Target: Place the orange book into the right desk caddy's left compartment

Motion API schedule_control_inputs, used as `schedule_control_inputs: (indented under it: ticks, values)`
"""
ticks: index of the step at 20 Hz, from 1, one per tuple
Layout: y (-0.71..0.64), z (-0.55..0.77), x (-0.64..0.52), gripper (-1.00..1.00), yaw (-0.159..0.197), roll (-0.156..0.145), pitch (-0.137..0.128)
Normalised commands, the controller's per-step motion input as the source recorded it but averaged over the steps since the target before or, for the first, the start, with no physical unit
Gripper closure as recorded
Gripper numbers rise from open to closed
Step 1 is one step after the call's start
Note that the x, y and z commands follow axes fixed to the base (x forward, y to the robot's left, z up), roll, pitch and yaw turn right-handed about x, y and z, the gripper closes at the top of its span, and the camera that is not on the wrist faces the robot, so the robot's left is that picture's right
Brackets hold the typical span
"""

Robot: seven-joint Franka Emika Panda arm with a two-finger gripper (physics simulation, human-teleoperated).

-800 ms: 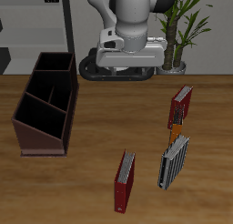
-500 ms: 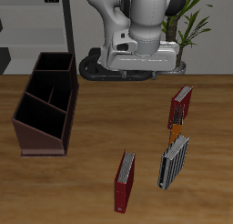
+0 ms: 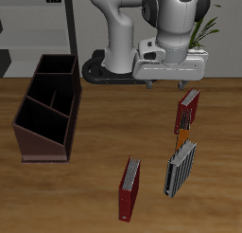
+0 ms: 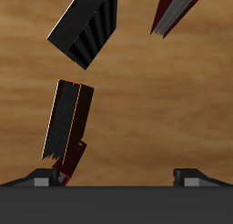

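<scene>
The orange book (image 3: 182,142) is a thin book lying on the table between a dark red book (image 3: 189,108) and a black-and-grey book (image 3: 180,169). In the wrist view the orange book (image 4: 66,118) shows its orange edges, with one end over the dark red book (image 4: 69,164). My gripper (image 3: 167,81) hangs high above the table, farther back than these books, and is open with nothing in it; its fingertips (image 4: 41,178) stand wide apart around the gripper's middle (image 4: 116,178). The right desk caddy (image 3: 45,112) is a dark maroon box with inner dividers, far across the table.
Another dark red book (image 3: 129,188) lies near the table's front edge. The black-and-grey book (image 4: 86,27) and that other dark red book (image 4: 175,11) also show in the wrist view. A potted plant (image 3: 194,33) stands behind the table, by the robot's base.
My arm has swung sideways from over the table's back middle toward the row of books. The gripper stays open, and no book has moved.
</scene>
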Motion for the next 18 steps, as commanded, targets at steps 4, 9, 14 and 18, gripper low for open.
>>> schedule_control_inputs:
  ticks: [4,9,14,18]
  values:
    - [0.36,-0.08,0.12,-1.0,0.0,0.006,-0.005]
    - [0.22,-0.04,0.15,-1.0,-0.038,0.008,0.007]
    - [0.17,-0.03,0.09,-1.0,-0.029,0.049,-0.042]
    - [0.07,-0.2,0.13,-1.0,-0.004,0.052,-0.007]
